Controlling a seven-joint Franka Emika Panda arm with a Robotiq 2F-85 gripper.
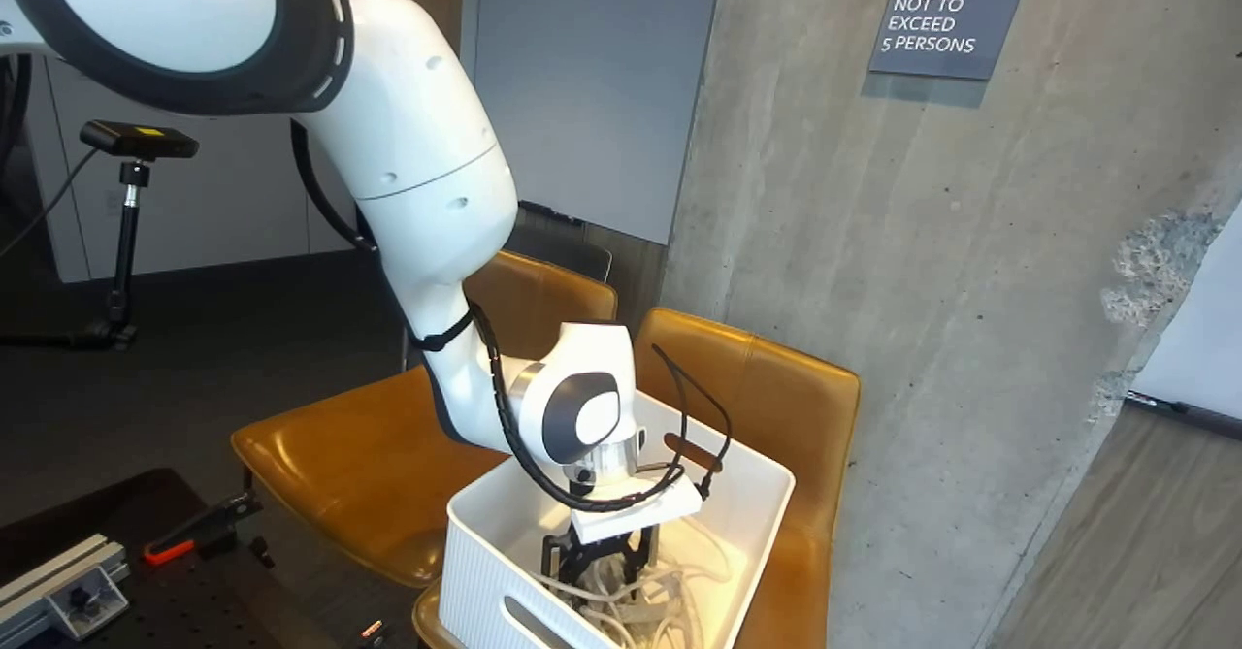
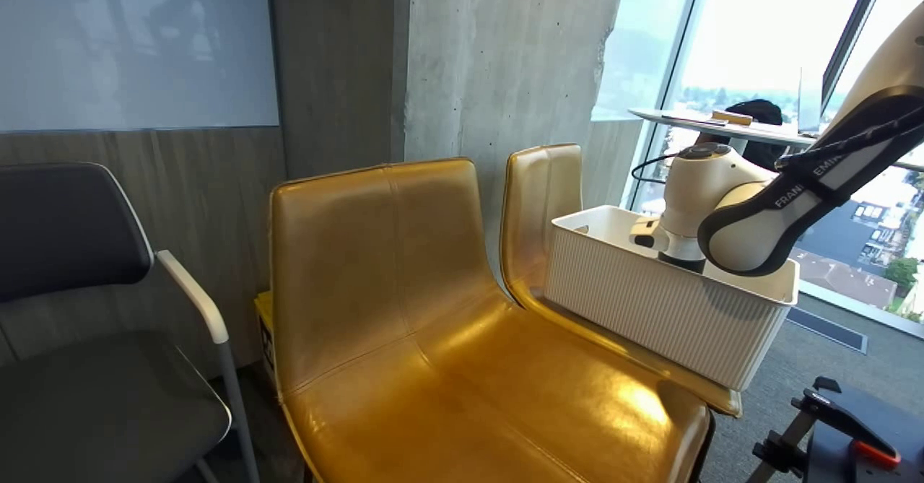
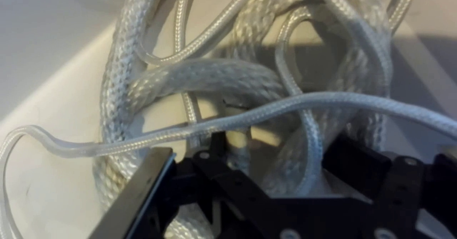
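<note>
where a tan chair (image 2: 541,205) bears the white bin (image 2: 660,310), gripper (image 3: 280,149) is down inside, fingers spread, no pinch visible. approach looks done, grip not yet closed, nothing lifted: thick braided rope (image 3: 210,75) coiled in the bin, partly between fingers; thin cord (image 3: 250,116) crossing it.

A bare concrete column (image 1: 931,319) with a grey occupancy sign (image 1: 951,14) rises behind the back edge of a tan leather chair (image 1: 786,397). Along that chair's side edge stands a matching tan chair (image 2: 404,288); well apart, a dark armchair (image 2: 108,396) sits before wood-grain panelling (image 2: 202,201) and a whiteboard (image 2: 137,42). Past the opposite side edge, daylight floods tall windows (image 2: 758,28) behind a white table (image 2: 769,133), above grey carpet (image 2: 794,357).
</note>
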